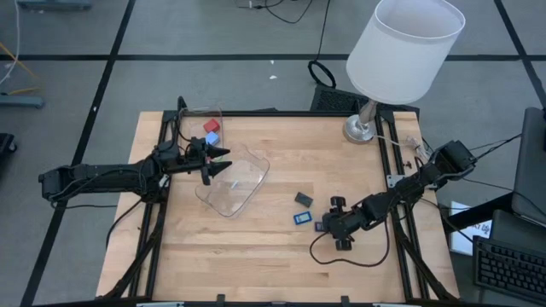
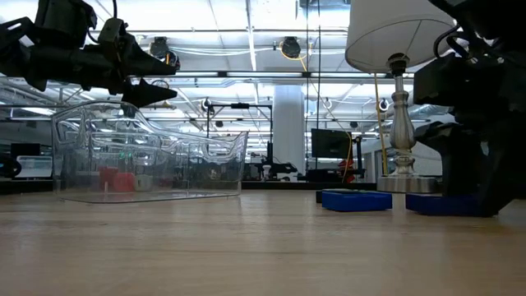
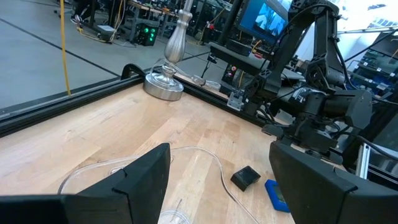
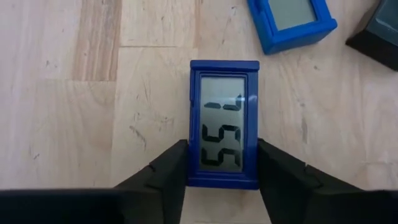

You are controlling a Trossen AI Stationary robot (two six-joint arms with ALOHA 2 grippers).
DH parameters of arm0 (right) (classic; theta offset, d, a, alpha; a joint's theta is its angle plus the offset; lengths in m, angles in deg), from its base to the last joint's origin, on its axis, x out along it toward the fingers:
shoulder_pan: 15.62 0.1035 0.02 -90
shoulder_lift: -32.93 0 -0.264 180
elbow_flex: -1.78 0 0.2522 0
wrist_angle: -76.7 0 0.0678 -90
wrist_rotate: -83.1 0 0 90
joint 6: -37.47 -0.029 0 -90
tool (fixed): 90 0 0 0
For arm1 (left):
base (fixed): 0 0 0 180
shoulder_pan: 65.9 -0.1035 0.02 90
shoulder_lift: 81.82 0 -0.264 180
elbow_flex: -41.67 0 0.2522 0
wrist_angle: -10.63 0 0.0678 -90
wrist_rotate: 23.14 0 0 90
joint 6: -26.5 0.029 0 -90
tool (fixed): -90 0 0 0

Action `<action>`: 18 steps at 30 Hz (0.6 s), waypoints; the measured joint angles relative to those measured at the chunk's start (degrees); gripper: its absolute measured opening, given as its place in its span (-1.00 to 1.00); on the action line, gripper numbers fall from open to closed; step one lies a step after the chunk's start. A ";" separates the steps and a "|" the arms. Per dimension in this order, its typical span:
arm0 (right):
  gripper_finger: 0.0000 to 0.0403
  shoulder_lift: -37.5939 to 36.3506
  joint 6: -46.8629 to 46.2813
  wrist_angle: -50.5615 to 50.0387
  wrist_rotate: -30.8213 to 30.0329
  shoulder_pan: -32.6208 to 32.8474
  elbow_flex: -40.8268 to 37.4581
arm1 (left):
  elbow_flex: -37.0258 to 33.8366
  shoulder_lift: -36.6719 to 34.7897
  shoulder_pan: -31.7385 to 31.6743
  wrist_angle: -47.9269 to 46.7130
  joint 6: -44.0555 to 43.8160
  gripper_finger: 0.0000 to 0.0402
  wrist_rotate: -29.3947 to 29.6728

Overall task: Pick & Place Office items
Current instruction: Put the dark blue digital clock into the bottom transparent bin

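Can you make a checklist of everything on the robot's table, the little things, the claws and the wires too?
Surface: wooden table, bare in front.
Job's things: blue display piece flat on the wood between the right fingers; second blue piece and a dark piece beside it; red cube and blue cube in the back clear container.
Clutter: tilted clear container; lamp at the back right corner.
Grippers: right gripper, fingers touching both sides of the blue display piece; left gripper open above the tilted container.
Cables: black cable looping near the right gripper.
Surroundings: workshop with monitors behind.
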 joint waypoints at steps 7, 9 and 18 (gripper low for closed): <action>-0.26 -1.74 3.70 -0.36 -2.18 0.04 -0.11 | 0.00 0.01 0.01 0.02 0.00 0.39 0.02; -0.22 -3.58 4.09 -1.51 -3.62 0.04 -0.11 | 0.00 0.02 0.01 0.02 0.00 0.39 0.02; -0.26 -10.74 16.57 8.52 -19.70 0.00 0.94 | 0.00 0.00 0.02 0.07 -2.29 0.38 1.46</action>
